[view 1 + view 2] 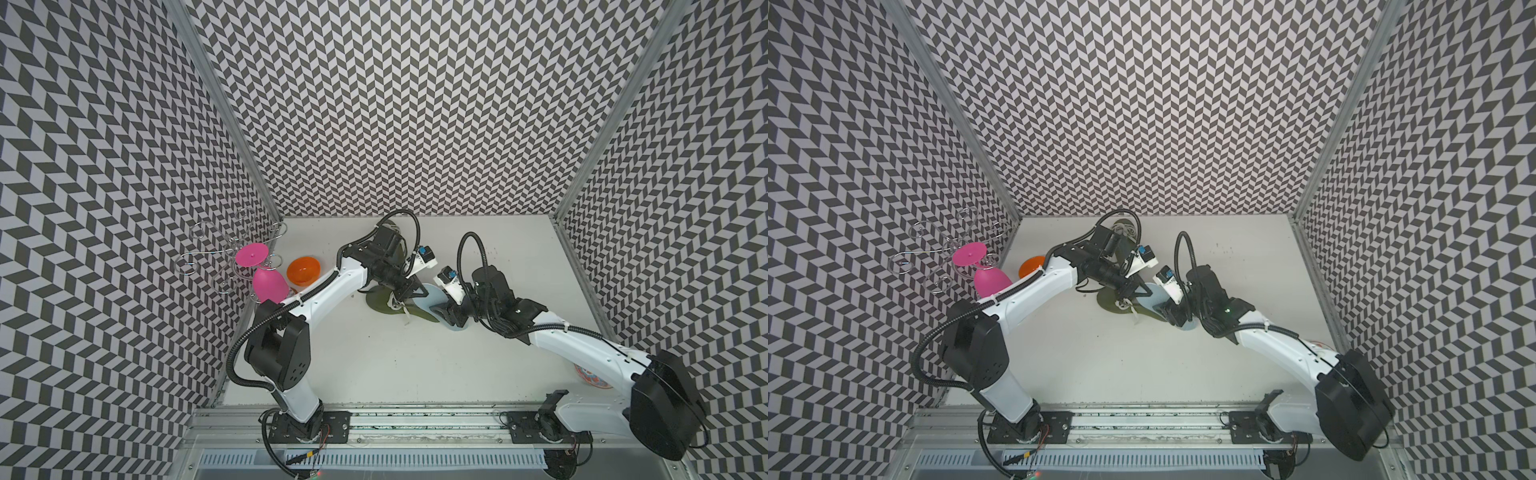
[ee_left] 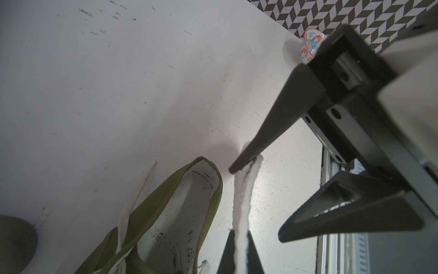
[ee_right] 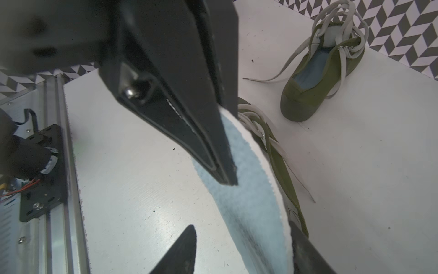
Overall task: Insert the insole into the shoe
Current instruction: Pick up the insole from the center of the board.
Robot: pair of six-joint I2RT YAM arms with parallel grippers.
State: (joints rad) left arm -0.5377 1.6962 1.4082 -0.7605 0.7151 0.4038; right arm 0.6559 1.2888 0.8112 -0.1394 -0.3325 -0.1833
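Your left gripper (image 2: 239,237) sits closest to its own wrist camera, closed tight on the white foam edge of the insole (image 3: 251,201), whose pale blue face is turned up. Your right gripper (image 3: 241,229) is spread around the same insole, 1 finger against its edge and the other clear of it, so it is not clamping. You can see the olive shoe (image 2: 189,213) lying on the bench (image 1: 415,365), its heel collar just beside the insole; the insole is not yet inside. A 2nd olive shoe (image 3: 315,78) stands near the back wall, and an orange bowl (image 1: 303,270) sits well off to the left
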